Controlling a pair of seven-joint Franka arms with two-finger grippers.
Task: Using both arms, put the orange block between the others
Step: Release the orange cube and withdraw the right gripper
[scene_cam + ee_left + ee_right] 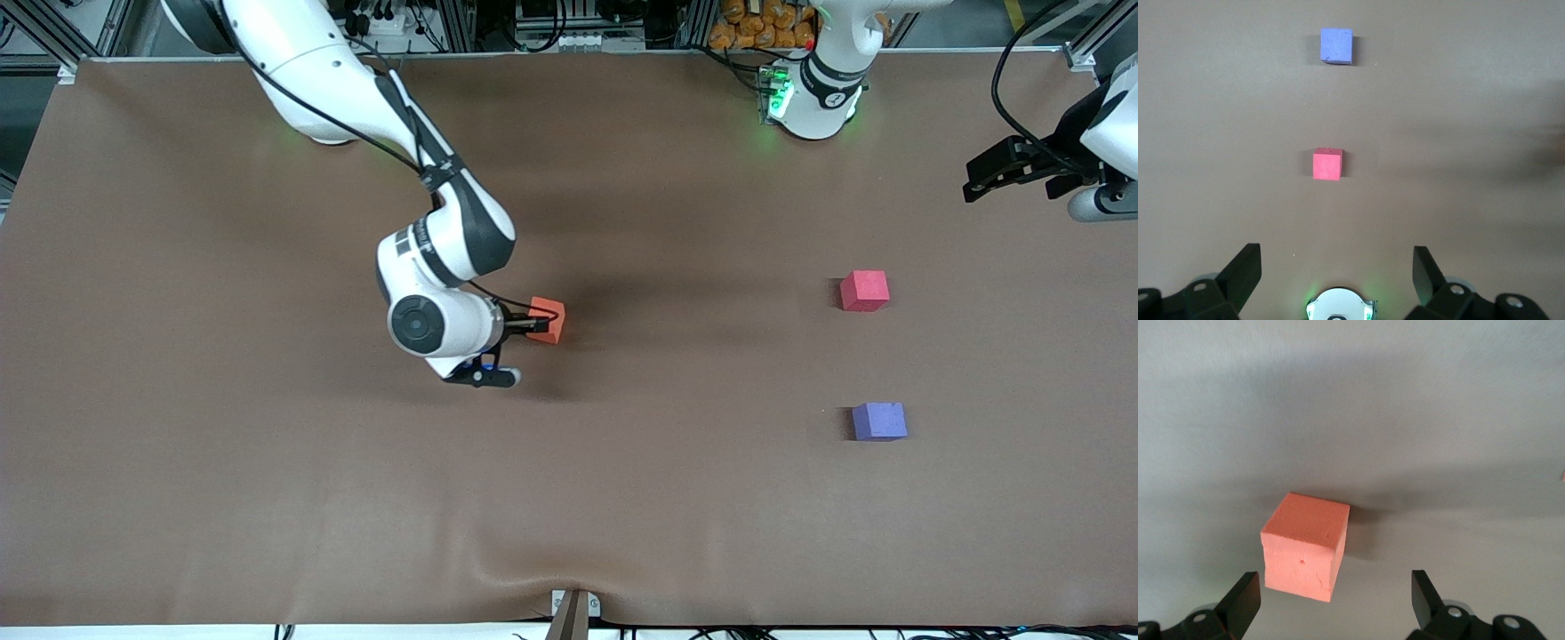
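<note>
The orange block [547, 319] rests on the brown table [267, 498], near the middle of it, well apart from the other two cubes and toward the right arm's end from them. The right gripper [531, 324] is above this block; in the right wrist view its two fingers [1245, 600] stand apart, and the block [1305, 547] lies on the table beyond their tips, so nothing is clamped. The pinkish-red cube [864, 291] lies toward the left arm's end of the table from the orange block, and the purple-blue cube [879, 421] lies nearer to the front camera than the pinkish-red one, with bare table between the two. The left gripper [996, 173] waits up in the air at the left arm's end of the table, away from the orange block. Its jaws are wide apart and hold nothing, and the left wrist view shows the pinkish-red cube [1327, 164] and the purple-blue cube [1337, 46] in one line.
</note>
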